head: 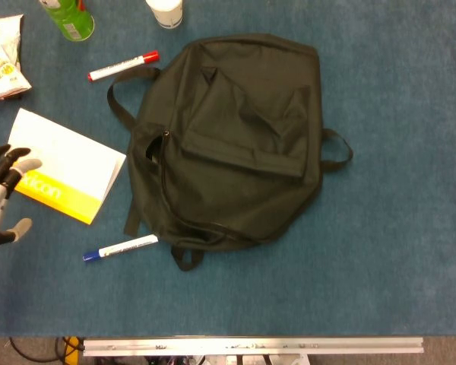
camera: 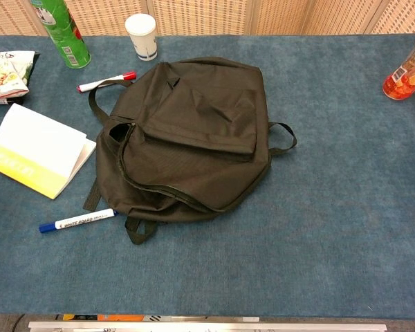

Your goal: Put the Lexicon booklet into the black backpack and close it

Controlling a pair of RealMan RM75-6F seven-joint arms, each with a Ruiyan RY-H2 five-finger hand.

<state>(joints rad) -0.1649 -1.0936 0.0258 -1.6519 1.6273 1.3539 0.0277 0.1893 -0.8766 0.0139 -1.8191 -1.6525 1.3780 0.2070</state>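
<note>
Head view: left hand (head: 4, 194) shows at the left edge, its fingers spread with nothing between them, fingertips overlapping the left end of the Lexicon booklet (head: 64, 167). That booklet lies flat on the blue worktop (head: 395, 228), just left of the black backpack (head: 232, 141), whose main zip gapes along its left and near side. A blue marker (head: 120, 248) lies near the booklet's near corner; a red marker (head: 124, 65) lies on its far side.

Chest view: booklet and backpack sit the same way. A white cup (camera: 141, 36), green can (camera: 61, 31), snack bag (camera: 7, 72) and orange bottle (camera: 405, 71) stand along the far side. The right hand is out of sight.
</note>
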